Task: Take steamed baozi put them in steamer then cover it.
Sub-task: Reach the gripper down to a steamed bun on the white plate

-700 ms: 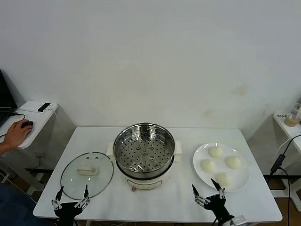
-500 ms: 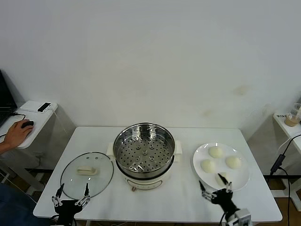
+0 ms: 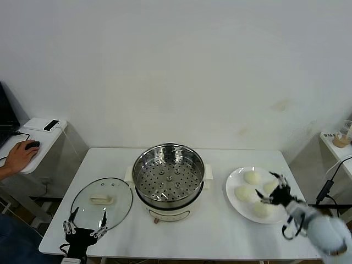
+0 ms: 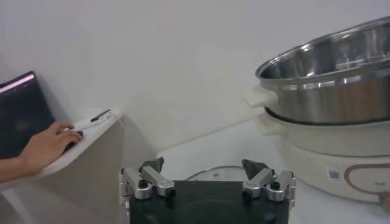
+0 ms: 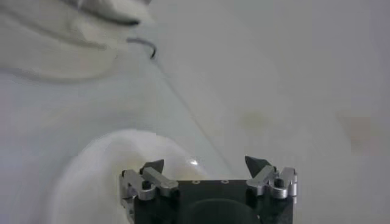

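The right gripper (image 3: 273, 186), jaws spread wide and empty, hangs over the plate (image 3: 234, 193) among the buns (image 3: 243, 193). It should centre on one bun and close gently. The left gripper (image 3: 86, 218), also wide open, waits beside the lid (image 3: 102, 201), left of the plate.

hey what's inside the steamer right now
Only the perforated steel tray shows inside the steamer; no baozi are in it. Whatever lies under the tray is hidden.

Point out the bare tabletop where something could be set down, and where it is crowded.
Free: the back strip of the table behind the steamer and the front edge between cover and plate. Crowded: the plate, four baozi under the open right gripper.
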You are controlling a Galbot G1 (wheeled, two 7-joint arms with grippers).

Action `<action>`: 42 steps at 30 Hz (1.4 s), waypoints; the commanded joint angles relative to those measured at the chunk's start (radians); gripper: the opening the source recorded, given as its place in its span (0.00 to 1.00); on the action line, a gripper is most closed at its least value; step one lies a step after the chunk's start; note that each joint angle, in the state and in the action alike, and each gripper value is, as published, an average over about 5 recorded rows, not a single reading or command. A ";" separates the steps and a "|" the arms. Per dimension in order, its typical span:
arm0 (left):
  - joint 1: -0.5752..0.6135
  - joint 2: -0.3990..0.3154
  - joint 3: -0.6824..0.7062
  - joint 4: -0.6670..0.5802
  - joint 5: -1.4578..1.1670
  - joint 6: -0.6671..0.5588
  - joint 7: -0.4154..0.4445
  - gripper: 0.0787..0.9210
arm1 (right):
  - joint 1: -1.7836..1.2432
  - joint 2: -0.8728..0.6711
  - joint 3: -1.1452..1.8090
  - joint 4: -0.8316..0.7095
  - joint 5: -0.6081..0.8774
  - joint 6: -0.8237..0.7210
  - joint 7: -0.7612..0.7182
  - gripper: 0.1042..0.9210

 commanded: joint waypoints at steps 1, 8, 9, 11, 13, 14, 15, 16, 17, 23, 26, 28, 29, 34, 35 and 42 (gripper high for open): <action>-0.004 -0.007 -0.022 -0.013 0.067 0.018 0.043 0.88 | 0.566 -0.233 -0.351 -0.296 -0.185 0.041 -0.392 0.88; 0.001 -0.004 -0.050 -0.025 0.064 0.018 0.043 0.88 | 0.937 -0.205 -0.771 -0.487 -0.102 0.058 -0.607 0.88; 0.001 -0.003 -0.053 -0.026 0.063 0.018 0.043 0.88 | 0.967 -0.195 -0.818 -0.503 -0.090 0.055 -0.625 0.88; 0.001 -0.003 -0.055 -0.028 0.063 0.018 0.043 0.88 | 1.015 -0.175 -0.897 -0.529 -0.069 0.047 -0.658 0.88; 0.000 -0.004 -0.057 -0.029 0.063 0.018 0.043 0.88 | 1.046 -0.151 -0.956 -0.555 -0.053 0.038 -0.675 0.88; -0.001 -0.005 -0.058 -0.029 0.063 0.018 0.043 0.88 | 1.056 -0.136 -0.974 -0.568 -0.051 0.034 -0.676 0.88; -0.002 -0.006 -0.059 -0.029 0.063 0.018 0.043 0.88 | 1.065 -0.119 -0.989 -0.586 -0.052 0.029 -0.674 0.88; -0.003 -0.006 -0.061 -0.030 0.063 0.018 0.043 0.88 | 1.071 -0.100 -1.000 -0.603 -0.055 0.024 -0.671 0.88; -0.003 -0.007 -0.063 -0.031 0.063 0.018 0.043 0.88 | 1.075 -0.082 -1.004 -0.621 -0.061 0.021 -0.666 0.88; 0.004 -0.011 -0.080 -0.040 0.063 0.018 0.044 0.88 | 1.082 0.007 -1.014 -0.731 -0.133 0.015 -0.633 0.88; 0.008 -0.013 -0.086 -0.042 0.062 0.017 0.044 0.88 | 1.072 0.036 -1.015 -0.768 -0.163 0.014 -0.618 0.88; 0.010 -0.014 -0.087 -0.044 0.063 0.017 0.044 0.88 | 1.064 0.054 -1.013 -0.788 -0.176 0.012 -0.607 0.88; 0.011 -0.014 -0.088 -0.044 0.063 0.017 0.044 0.88 | 1.060 0.063 -1.011 -0.799 -0.183 0.011 -0.600 0.88; 0.015 -0.014 -0.094 -0.048 0.063 0.016 0.043 0.88 | 1.059 0.113 -0.995 -0.873 -0.212 0.013 -0.561 0.88; 0.016 -0.014 -0.096 -0.048 0.063 0.016 0.043 0.88 | 1.061 0.123 -0.991 -0.889 -0.212 0.013 -0.555 0.88; 0.021 -0.012 -0.107 -0.048 0.063 0.014 0.044 0.88 | 1.068 0.182 -0.975 -0.951 -0.224 0.014 -0.540 0.88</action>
